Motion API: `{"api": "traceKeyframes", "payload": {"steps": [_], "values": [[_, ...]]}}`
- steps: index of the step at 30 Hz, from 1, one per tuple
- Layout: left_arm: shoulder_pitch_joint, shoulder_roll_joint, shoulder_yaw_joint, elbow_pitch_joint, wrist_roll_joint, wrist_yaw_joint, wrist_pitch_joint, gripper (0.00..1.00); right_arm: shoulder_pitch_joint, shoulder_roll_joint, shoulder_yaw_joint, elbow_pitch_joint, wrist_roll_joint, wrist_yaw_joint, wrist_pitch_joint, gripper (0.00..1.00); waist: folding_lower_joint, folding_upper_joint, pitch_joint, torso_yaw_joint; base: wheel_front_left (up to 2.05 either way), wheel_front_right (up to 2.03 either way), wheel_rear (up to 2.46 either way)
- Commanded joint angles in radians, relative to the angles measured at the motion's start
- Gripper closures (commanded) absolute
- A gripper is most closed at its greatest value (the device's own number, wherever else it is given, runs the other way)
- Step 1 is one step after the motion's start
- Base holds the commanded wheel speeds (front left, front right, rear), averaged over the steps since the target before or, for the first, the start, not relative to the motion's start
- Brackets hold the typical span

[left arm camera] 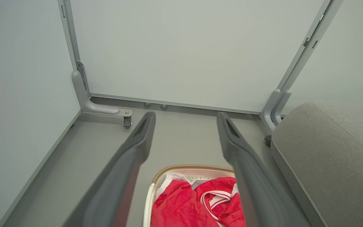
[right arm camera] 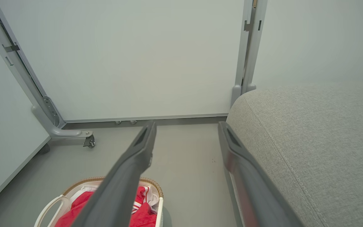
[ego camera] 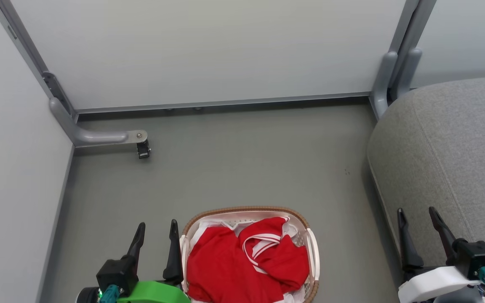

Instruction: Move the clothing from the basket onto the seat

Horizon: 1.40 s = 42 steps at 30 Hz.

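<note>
Seemingly no garment has been taken yet: the red clothing is heaped in the basket on the floor, the left gripper and right gripper are held spread and empty, and a downward reach into the basket is called for before the seat.

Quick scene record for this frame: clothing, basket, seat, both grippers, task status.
clothing: red with white trim, bunched inside the basket
basket: on the grey floor, directly ahead, close to the left gripper
seat: grey upholstered, to the robot's right
left gripper: open, holding nothing, beside the basket's left rim
right gripper: open, holding nothing, by the seat's front edge
status: clothing not yet picked up
</note>
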Motion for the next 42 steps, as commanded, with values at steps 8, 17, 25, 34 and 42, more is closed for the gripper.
{"api": "traceKeyframes", "payload": {"steps": [8, 17, 25, 34, 42], "values": [[-0.004, 0.006, -0.003, 0.003, 0.000, -0.002, -0.004, 0.00, 0.009, -0.006, -0.006, -0.006, 0.005, 0.000, -0.005, 0.00, 0.0000, -0.0001, 0.007, -0.002, 0.00, 0.00, 0.00], [-0.056, 0.006, -0.026, 0.009, 0.035, -0.014, -0.004, 0.00, -0.029, -0.006, -0.008, -0.031, 0.002, 0.000, -0.005, 0.00, 0.0000, -0.0001, 0.069, -0.011, 0.00, 0.00, 0.00], [-0.223, 0.006, -0.059, 0.062, 0.076, -0.035, -0.003, 0.00, -0.109, -0.006, -0.013, -0.072, -0.011, 0.000, -0.005, 0.00, 0.0000, -0.0001, 0.236, -0.032, 0.00, 0.00, 0.00], [-0.445, 0.006, -0.203, 0.361, 0.057, -0.070, -0.003, 0.00, -0.244, -0.005, -0.008, -0.108, 0.007, 0.000, -0.005, 0.00, 0.0000, -0.0001, 0.461, -0.109, 0.00, 0.00, 0.00], [-0.580, 0.007, -0.367, 0.566, 0.004, -0.046, 0.019, 0.00, -0.319, -0.005, 0.002, -0.142, 0.031, 0.000, -0.005, 0.00, 0.0000, -0.0001, 0.596, -0.183, 0.00, 0.00, 0.00]]}}
